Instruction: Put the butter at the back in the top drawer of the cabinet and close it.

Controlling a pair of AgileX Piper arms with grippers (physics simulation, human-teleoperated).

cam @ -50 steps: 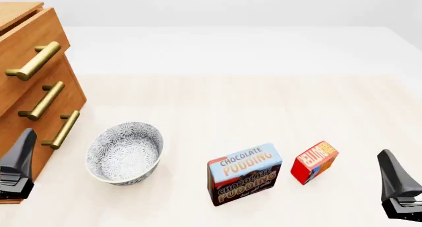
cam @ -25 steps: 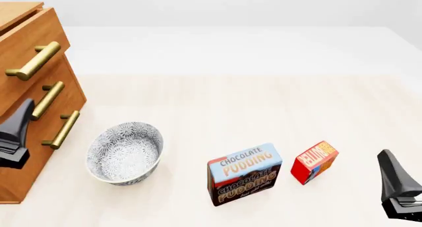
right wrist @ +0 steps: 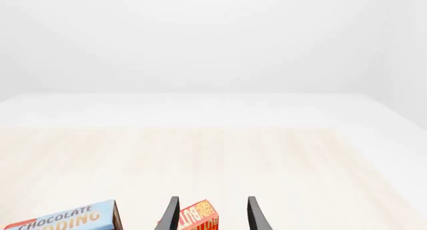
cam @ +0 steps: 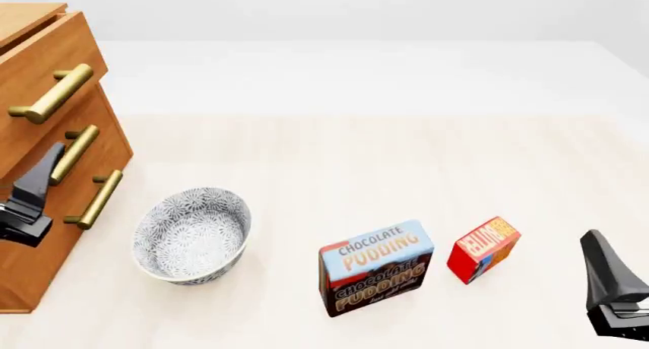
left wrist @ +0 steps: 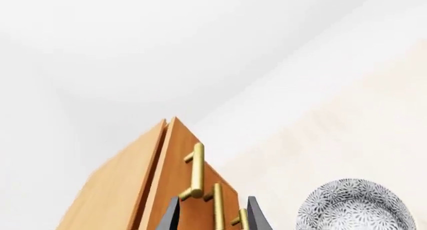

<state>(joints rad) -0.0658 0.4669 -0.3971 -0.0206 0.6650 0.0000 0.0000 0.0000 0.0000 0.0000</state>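
Left tool (cam: 30, 193) raised before cabinet (cam: 41, 83), fingers apart; right tool (right wrist: 212, 215) low, apart.

left claw (cam: 45, 163) open, right claw (right wrist: 211, 212) open

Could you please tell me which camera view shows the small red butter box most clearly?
The front view: the small red rectangular butter box appears whole, beside the pudding box. The right wrist view catches only its top; the left wrist view misses it.
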